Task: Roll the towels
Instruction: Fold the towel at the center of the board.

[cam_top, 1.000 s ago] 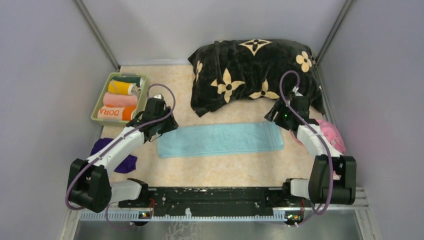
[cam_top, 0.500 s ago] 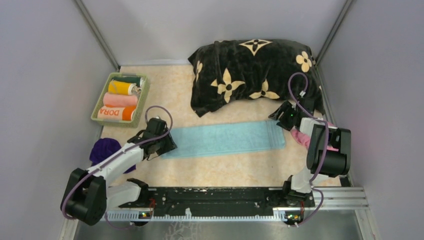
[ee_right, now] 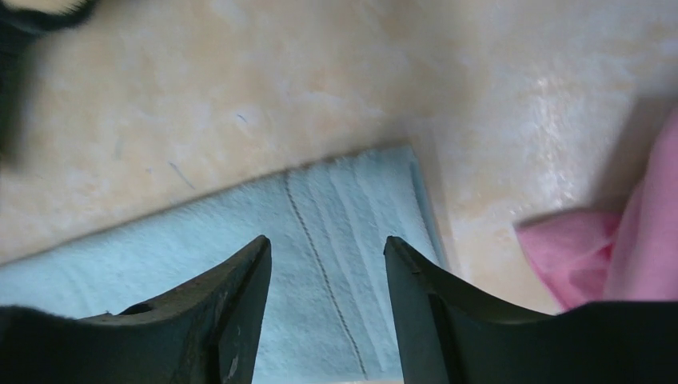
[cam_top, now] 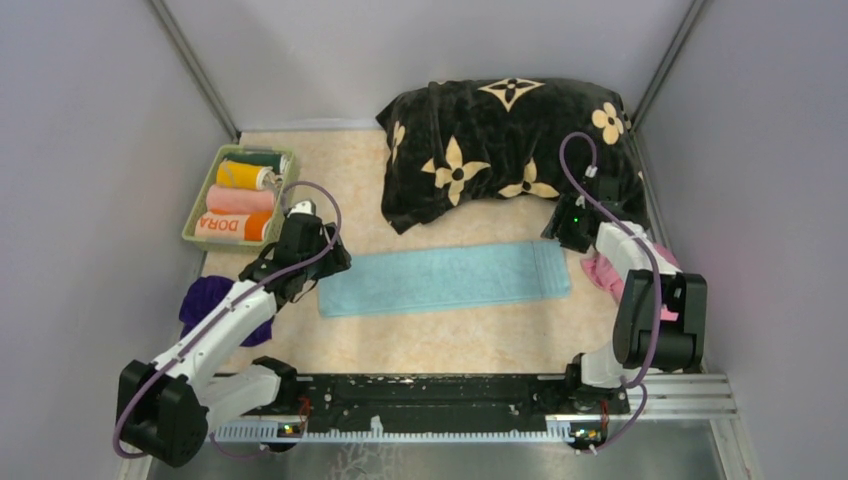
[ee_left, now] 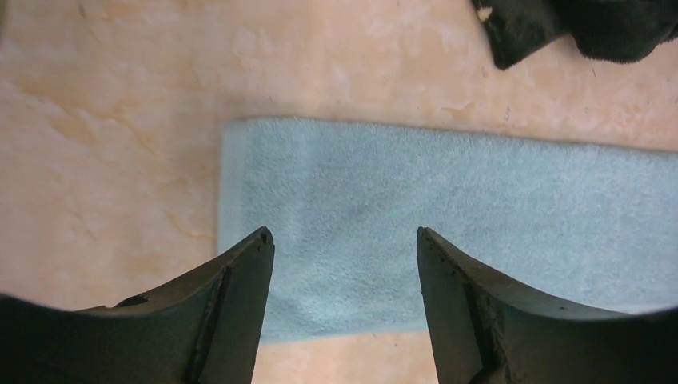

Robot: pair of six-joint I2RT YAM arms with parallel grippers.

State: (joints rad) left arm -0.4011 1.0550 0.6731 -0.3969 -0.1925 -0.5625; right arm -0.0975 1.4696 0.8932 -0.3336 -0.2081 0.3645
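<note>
Both arms have swung since a second ago. Left pincer hangs over the left end of the one light blue towel, flat on the surface. Right pincer hangs over its right end. Both gape, gripping nothing. One pink towel lies at its 3 o'clock, and one purple towel at 9. One basket at 10 o'clock holds four rolled towels.

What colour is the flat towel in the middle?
The towel is light blue, clearest in the top external view.
</note>
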